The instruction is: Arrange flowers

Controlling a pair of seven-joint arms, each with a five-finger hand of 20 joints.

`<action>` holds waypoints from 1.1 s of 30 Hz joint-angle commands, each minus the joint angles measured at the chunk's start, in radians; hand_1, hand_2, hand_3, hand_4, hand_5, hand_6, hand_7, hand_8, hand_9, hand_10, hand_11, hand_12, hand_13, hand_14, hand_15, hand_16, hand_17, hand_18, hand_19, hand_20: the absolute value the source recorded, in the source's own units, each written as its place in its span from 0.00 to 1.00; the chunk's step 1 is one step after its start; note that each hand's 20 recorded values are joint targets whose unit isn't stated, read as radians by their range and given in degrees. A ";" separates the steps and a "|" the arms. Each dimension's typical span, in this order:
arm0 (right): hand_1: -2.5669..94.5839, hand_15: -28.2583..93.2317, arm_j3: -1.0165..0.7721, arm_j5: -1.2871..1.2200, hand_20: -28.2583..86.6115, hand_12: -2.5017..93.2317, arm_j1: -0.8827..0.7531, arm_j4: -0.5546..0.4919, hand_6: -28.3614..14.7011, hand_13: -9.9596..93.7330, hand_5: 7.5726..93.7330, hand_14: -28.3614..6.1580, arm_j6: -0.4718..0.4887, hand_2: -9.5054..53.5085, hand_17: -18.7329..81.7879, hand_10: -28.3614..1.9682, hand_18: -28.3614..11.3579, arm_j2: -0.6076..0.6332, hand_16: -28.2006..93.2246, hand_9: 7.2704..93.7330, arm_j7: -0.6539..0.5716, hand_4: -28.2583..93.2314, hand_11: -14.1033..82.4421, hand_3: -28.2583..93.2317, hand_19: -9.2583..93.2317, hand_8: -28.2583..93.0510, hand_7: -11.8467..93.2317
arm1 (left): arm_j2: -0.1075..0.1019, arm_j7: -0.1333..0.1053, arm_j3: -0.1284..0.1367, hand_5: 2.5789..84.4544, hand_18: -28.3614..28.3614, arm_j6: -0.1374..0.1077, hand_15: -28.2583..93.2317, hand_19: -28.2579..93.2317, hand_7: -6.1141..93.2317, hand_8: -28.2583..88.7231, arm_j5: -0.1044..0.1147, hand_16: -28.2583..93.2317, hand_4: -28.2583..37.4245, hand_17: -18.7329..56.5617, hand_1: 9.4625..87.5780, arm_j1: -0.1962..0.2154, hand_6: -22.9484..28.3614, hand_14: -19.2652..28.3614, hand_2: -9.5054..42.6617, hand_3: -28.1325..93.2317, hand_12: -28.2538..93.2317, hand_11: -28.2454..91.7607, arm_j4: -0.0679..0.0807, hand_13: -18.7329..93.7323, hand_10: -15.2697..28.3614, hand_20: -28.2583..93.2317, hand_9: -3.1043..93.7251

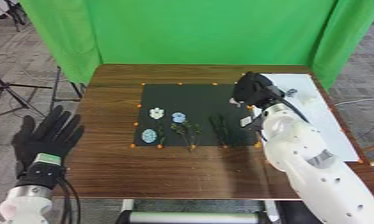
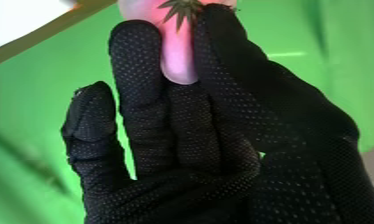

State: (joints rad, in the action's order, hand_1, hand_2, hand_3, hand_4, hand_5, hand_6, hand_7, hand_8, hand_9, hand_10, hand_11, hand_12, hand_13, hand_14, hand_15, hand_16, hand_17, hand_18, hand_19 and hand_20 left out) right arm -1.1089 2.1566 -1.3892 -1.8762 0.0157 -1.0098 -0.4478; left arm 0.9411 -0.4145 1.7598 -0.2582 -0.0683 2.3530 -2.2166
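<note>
Although a fair part of the arrangement seems to be laid out, I wouldn't call it finished. From where I stand, the black mat (image 1: 197, 94) carries a white flower (image 1: 157, 113), a blue flower (image 1: 178, 117) beside it, and a pale blue bloom (image 1: 149, 135) lower down near the left edge. Green sprigs (image 1: 192, 131) lie below the blue flower, and dark green stems (image 1: 222, 131) run down the mat's right half, with no bloom that I can make out at their tops.

The robot's right hand (image 1: 252, 91) is over the area between the mat's far right corner and the white sheet (image 1: 336, 136). Seen close up, it has a pink flower (image 2: 177, 60) pinched between thumb and finger by its green base (image 2: 181, 10). I'd guess this bloom is meant for those bare stems, so setting it down there looks like the step in hand. A small grey-blue piece (image 1: 292, 93) lies on the sheet, perhaps to be placed afterwards. The left hand (image 1: 46, 145) is spread wide by the table's (image 1: 166, 175) left side, idle.
</note>
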 commanded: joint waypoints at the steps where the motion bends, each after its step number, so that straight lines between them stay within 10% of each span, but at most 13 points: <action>1: 0.64 0.59 0.120 0.052 0.62 0.40 0.062 0.086 0.69 0.72 0.79 0.64 0.015 0.01 0.50 0.67 0.20 -0.132 0.60 0.90 0.044 0.00 0.21 0.83 0.89 0.25 0.38 | 0.002 0.028 -0.026 0.43 0.71 0.008 0.53 0.48 0.26 0.15 -0.009 0.16 0.00 0.20 0.22 -0.042 0.58 0.71 0.40 0.82 0.33 0.42 0.012 0.37 0.67 0.30 0.37; 33: 0.60 0.61 0.211 0.096 0.61 0.31 0.102 0.173 0.65 0.68 0.66 0.63 0.116 0.00 0.49 0.60 0.18 -0.201 0.57 0.78 0.023 0.00 0.25 0.84 0.88 0.19 0.39 | -0.009 0.027 -0.020 0.40 0.71 0.002 0.53 0.48 0.26 0.15 0.009 0.16 0.00 0.20 0.22 -0.046 0.57 0.71 0.38 0.82 0.33 0.42 0.017 0.38 0.68 0.30 0.37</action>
State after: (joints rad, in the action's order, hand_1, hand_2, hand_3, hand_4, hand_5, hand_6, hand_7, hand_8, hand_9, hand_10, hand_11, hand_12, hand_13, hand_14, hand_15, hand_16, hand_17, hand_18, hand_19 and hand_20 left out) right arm -0.8843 2.2621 -1.2745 -1.6690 0.0868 -1.2073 -0.4111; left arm 0.9354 -0.3808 1.7331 -0.2609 -0.0710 2.2962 -2.2022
